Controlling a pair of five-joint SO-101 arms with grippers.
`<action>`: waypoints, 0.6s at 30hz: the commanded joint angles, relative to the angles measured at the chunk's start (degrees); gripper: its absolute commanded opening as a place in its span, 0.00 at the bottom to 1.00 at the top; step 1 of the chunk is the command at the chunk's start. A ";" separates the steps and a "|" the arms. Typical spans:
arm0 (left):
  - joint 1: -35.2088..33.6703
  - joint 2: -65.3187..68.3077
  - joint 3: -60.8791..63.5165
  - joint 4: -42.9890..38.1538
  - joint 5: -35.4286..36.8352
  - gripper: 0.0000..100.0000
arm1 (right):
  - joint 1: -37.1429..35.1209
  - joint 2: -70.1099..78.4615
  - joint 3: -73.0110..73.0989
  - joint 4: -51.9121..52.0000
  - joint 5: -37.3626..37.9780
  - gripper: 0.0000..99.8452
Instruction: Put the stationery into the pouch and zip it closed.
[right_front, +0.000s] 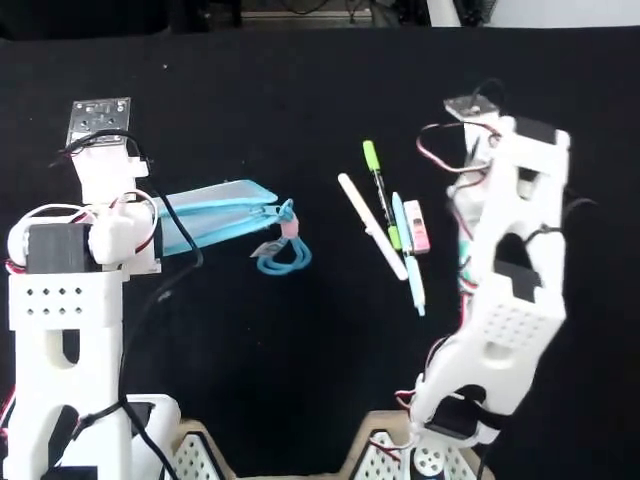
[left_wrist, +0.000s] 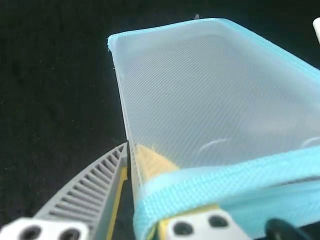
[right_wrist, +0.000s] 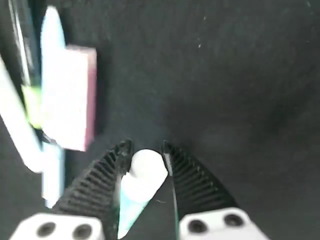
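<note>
On the left of the table (right_front: 300, 100), flat pouch (right_front: 215, 215), one end pinched tight in the left gripper (left_wrist: 134, 150). Over at centre-right, white pen (right_front: 372, 227), green pen (right_front: 380, 192), blue pen (right_front: 412, 275) and eraser (right_front: 417, 226) bunched together, well apart from the pouch. Just beside them, right gripper (right_wrist: 145, 147) clenched round a white-capped marker (right_wrist: 145, 170).
</note>
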 joint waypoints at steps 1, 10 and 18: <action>0.66 0.35 2.42 -0.53 0.44 0.03 | 5.45 -0.75 -1.71 -2.90 11.96 0.01; 0.75 0.35 2.42 -1.32 0.44 0.03 | 13.27 0.66 2.95 -0.79 28.04 0.01; 0.57 0.35 2.42 -1.32 0.44 0.03 | 13.19 0.66 -7.25 5.63 -6.68 0.16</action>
